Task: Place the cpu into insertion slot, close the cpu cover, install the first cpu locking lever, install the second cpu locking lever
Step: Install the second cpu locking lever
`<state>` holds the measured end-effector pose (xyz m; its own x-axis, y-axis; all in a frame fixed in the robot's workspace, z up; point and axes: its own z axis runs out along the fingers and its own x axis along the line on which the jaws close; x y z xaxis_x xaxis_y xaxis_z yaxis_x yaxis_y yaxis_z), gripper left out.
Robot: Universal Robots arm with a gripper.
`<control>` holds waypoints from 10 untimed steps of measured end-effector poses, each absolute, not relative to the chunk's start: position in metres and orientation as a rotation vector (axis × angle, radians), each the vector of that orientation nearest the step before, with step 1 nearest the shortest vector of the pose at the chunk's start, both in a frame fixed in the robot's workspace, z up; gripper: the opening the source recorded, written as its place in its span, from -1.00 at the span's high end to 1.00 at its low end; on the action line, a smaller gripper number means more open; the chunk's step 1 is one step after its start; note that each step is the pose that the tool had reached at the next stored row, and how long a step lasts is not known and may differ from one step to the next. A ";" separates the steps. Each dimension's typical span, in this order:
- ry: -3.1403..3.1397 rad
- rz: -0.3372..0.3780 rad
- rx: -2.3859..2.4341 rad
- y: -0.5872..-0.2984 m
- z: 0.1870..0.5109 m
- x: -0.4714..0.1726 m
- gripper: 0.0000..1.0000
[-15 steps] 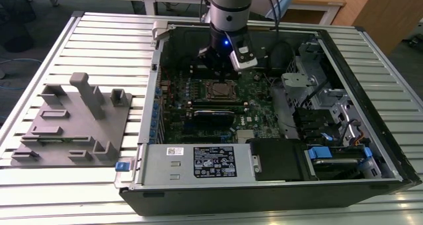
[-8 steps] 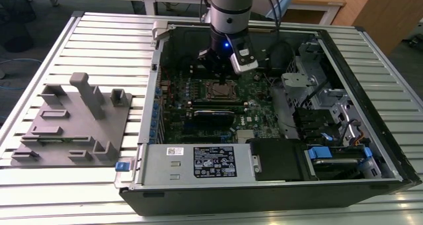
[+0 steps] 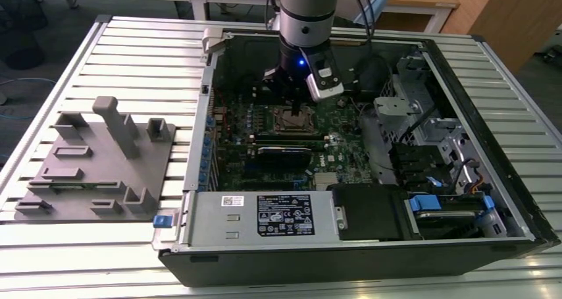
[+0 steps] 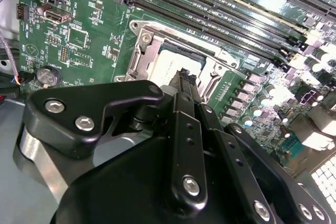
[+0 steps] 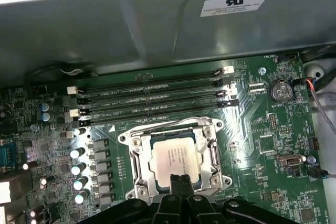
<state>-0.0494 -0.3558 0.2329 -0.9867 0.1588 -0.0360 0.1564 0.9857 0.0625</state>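
The cpu (image 5: 176, 156), a silvery square chip, lies in the insertion slot (image 3: 294, 120) on the green circuit board inside the open computer case. The cpu cover (image 5: 137, 153), a thin metal frame, lies flat around it, and the chip shows through its cut-out. In both wrist views my gripper (image 5: 181, 178) is shut with nothing held, its two thin black fingertips together at the cover's edge beside the chip. The second wrist view has the same fingertips (image 4: 184, 77) over the socket frame (image 4: 144, 51). From the exterior view, the arm stands straight above the slot.
Long black memory slots (image 5: 152, 98) run beside the socket. A black card (image 3: 283, 155) sits on the board nearer the grey power supply box (image 3: 263, 215). Drive bays and cables (image 3: 430, 147) fill the case at the exterior view's right. A grey fixture (image 3: 97, 161) rests outside at its left.
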 end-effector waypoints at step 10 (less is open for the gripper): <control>3.090 0.092 0.245 -0.358 0.237 -0.049 0.79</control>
